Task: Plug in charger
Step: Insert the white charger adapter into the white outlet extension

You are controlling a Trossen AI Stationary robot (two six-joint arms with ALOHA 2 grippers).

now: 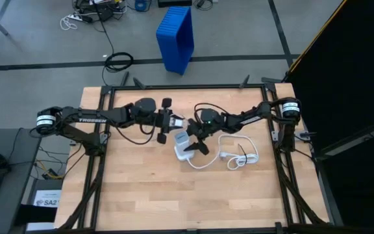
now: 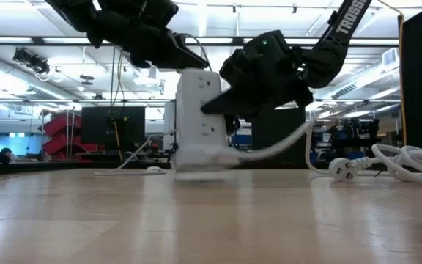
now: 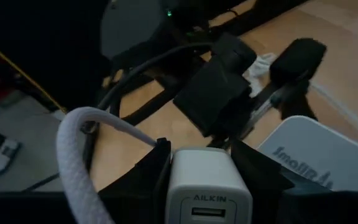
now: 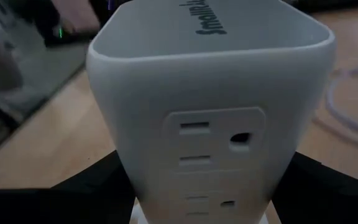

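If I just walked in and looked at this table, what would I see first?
Probably the tall white power strip standing upright at the table's middle, gripped by the right gripper with its sockets showing. Right beside it, the left gripper holds a small white charger marked AILKIN, not yet plugged in. Farther right, a white cord with a plug lies looped on the wooden table.

two dark arms meeting near the middle of a wooden table [image 1: 141, 195]. left gripper [image 1: 173, 122] close beside a white power block [image 1: 182, 140], right gripper [image 1: 197, 138] at that block. white cord [image 1: 236, 153] looped just right of it. blue bin [image 1: 176, 38] on the floor beyond.
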